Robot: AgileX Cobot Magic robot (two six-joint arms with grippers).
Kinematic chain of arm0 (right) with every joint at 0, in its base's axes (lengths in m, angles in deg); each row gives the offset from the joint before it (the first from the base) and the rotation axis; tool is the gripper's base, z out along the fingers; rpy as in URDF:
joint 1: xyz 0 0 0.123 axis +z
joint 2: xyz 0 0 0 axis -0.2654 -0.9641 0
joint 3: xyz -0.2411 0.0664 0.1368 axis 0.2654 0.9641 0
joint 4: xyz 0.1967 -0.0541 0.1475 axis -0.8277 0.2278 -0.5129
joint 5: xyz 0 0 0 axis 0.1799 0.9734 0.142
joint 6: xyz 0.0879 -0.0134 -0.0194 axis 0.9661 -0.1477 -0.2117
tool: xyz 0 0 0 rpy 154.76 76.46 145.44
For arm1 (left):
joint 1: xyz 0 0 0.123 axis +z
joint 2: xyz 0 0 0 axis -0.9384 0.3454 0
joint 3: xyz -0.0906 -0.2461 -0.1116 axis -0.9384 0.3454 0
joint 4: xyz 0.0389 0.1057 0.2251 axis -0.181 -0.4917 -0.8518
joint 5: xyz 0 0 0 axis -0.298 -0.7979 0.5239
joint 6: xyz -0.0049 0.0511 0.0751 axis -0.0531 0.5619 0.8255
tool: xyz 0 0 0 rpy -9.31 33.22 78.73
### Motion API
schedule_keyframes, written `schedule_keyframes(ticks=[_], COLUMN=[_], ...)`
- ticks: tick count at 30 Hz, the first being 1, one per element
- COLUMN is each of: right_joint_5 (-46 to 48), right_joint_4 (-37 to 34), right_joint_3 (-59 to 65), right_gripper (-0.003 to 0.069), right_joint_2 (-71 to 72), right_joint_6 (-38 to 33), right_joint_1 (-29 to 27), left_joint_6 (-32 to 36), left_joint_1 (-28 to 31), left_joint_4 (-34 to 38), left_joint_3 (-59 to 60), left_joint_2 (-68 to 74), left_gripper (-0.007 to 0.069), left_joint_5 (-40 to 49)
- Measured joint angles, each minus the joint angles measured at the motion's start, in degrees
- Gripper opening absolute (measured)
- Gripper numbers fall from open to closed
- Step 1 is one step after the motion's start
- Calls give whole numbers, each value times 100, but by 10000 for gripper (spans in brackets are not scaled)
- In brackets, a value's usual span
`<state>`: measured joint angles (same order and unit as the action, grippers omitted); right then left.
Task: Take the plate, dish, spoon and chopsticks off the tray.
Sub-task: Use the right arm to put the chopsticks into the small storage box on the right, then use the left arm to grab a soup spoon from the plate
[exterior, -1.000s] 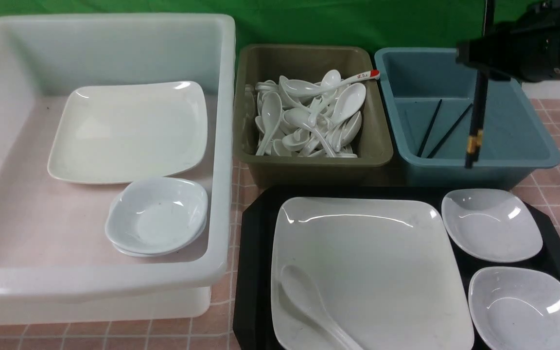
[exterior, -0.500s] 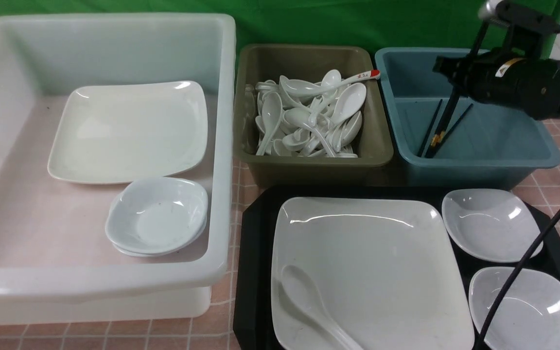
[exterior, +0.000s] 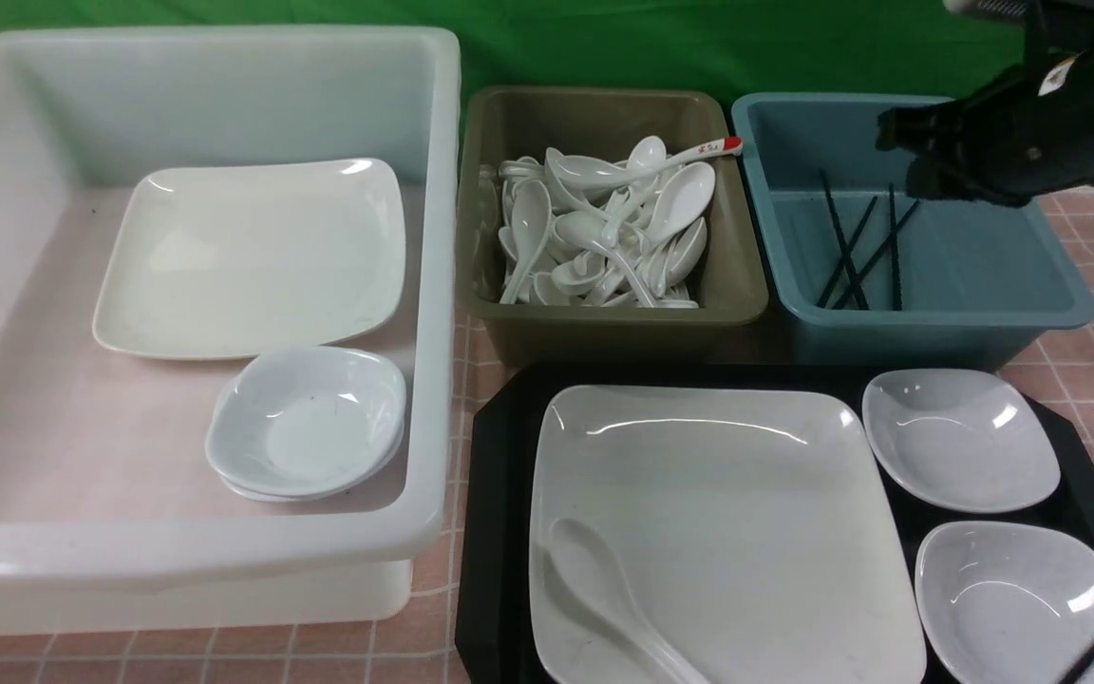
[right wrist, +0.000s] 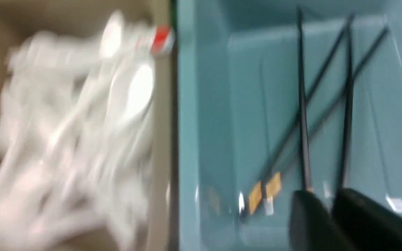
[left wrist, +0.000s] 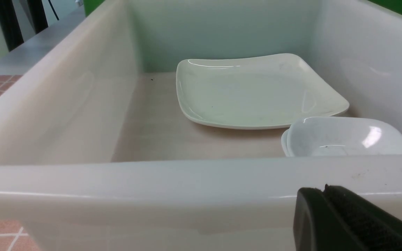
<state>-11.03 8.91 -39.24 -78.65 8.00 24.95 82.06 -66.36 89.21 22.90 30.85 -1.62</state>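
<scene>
Over the blue tub (exterior: 889,337) at the far right, the right gripper (exterior: 903,152) hangs with its jaws drawn together and nothing between them. Below it the chopsticks (exterior: 849,249) lie inside that tub among four thin black sticks that cross one another; the blurred right wrist view shows gold caps on two of them. On the black tray (exterior: 499,494) in front sits the plate (exterior: 727,503), with the spoon (exterior: 599,589) lying in its near left corner, bowl up. Two small dishes (exterior: 960,439) rest on the tray to the plate's right, one behind the other. An olive tub (exterior: 604,332) heaped with white spoons (exterior: 594,233) stands left of the blue one. The left gripper (left wrist: 326,190), jaws pressed together and empty, sits just outside the near wall of the white tub (left wrist: 152,181), which holds a second plate (left wrist: 253,92) and stacked dishes (left wrist: 344,137).
</scene>
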Motion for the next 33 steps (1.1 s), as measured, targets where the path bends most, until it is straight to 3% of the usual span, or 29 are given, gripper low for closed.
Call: schedule_keyframes(ticks=[4, 9, 14, 21, 23, 29, 33], right_joint_5=[1866, 3230, 3235, 3235, 3235, 3217, 3121], right_joint_4=[-6, 60, 0, -59, -64, -64, -64], right_joint_3=[-18, -19, 312, 1754, 2278, 3692, 4206], right_gripper=[30, 30, 30, 30, 30, 30, 32], right_joint_2=[944, 1831, 2819, 4383, 4850, 6128, 6723], right_joint_6=[-496, -679, -692, -687, -681, -551, -551], right_joint_1=[119, 119, 119, 119, 119, 119, 119], left_joint_6=[0, 0, 0, -73, -385, -2005, -2177], left_joint_1=[0, 0, 0, 0, 0, 0, 0], left_joint_4=[0, 0, -4, 119, 778, 4387, 5011], left_joint_3=[0, 0, 0, 0, 0, 0, 0], left_joint_2=[0, 0, 0, 0, 0, 0, 0], left_gripper=[5, 5, 5, 5, 5, 5, 5], left_joint_5=[0, 0, 0, -45, -225, -591, -852])
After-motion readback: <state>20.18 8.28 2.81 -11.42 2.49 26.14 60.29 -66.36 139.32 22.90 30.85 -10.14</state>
